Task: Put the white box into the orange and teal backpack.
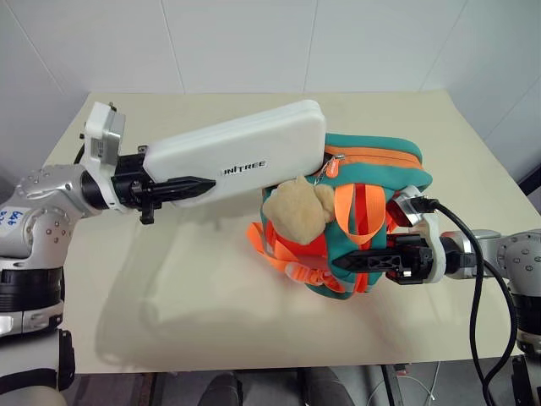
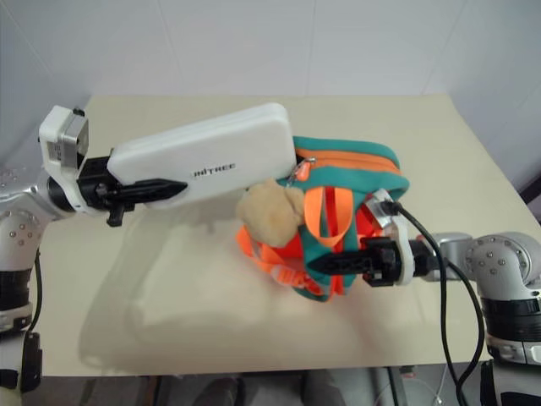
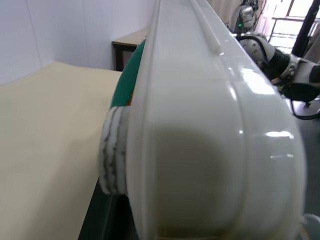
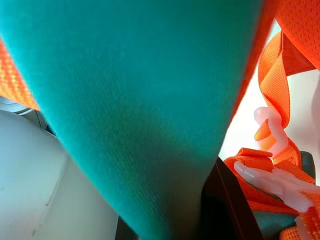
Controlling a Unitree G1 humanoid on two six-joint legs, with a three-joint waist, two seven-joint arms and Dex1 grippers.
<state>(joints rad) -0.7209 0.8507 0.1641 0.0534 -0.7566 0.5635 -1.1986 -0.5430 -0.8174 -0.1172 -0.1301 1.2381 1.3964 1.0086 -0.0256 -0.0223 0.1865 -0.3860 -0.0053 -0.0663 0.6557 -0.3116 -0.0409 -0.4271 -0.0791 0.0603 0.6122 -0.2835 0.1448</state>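
White box held at the backpack's mouth — both grippers clamped.

The left gripper (image 1: 182, 188) pinches one end of the white box (image 1: 245, 150), a smooth, glossy, round-cornered case held above the table (image 1: 127, 288), its far end at the zip opening of the orange and teal backpack (image 1: 372, 169). The right gripper (image 1: 368, 260) is closed, apparently on a teal strap — woven fabric. A tan plush toy (image 1: 297, 210) hangs in front.

Head stereo pair looks forward-down over bench (image 1: 211, 288), sharing whole scene. Left wrist camera pressed against white box (image 3: 210, 140); right wrist camera against orange and teal backpack (image 4: 140, 110).
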